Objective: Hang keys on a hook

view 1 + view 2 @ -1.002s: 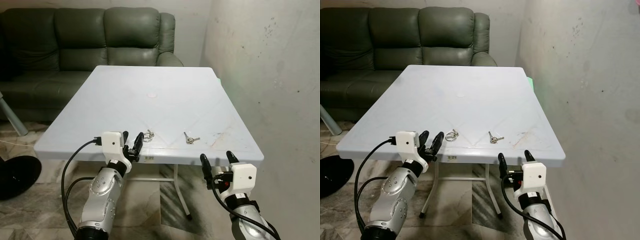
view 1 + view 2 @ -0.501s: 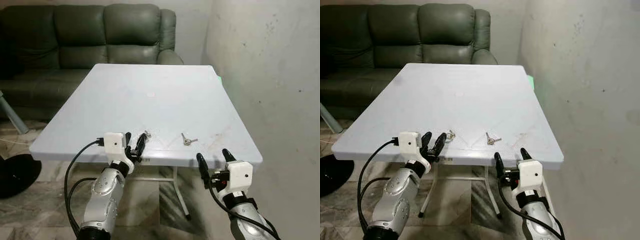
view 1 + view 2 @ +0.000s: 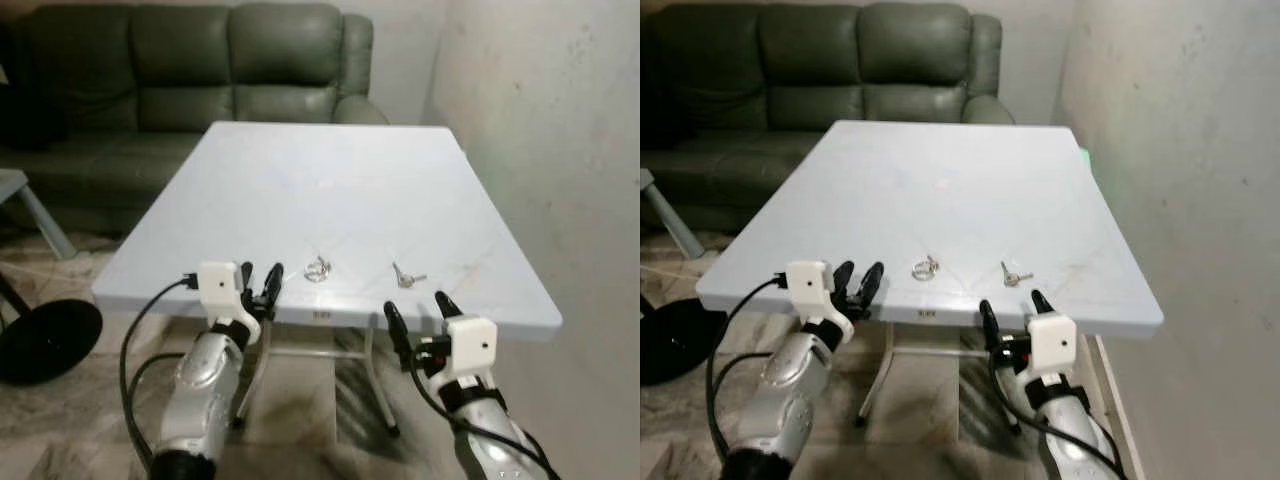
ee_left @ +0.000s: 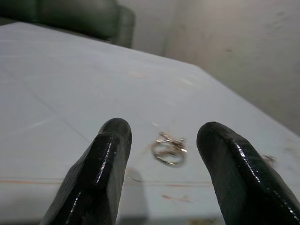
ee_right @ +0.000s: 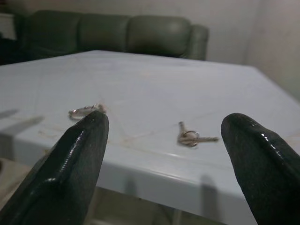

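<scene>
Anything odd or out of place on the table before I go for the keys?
Nothing damaged or spilled. Two separate sets lie near the front edge of the white table: a key ring and keys. Faint brownish scuffs mark the surface near them. Left gripper and right gripper are open, short of the edge.

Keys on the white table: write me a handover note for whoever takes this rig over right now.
Left claw: open, empty, at the table's near edge, aimed at the key ring.
Right claw: open, empty, just short of the near edge, facing the second keys.
Both sets of keys lie flat on the white table, near its front edge, apart from each other.
Done: approach only; nothing is grasped.
Left: pick up the keys and hang them. I can make out no hook in these views, so it must be found first.
</scene>
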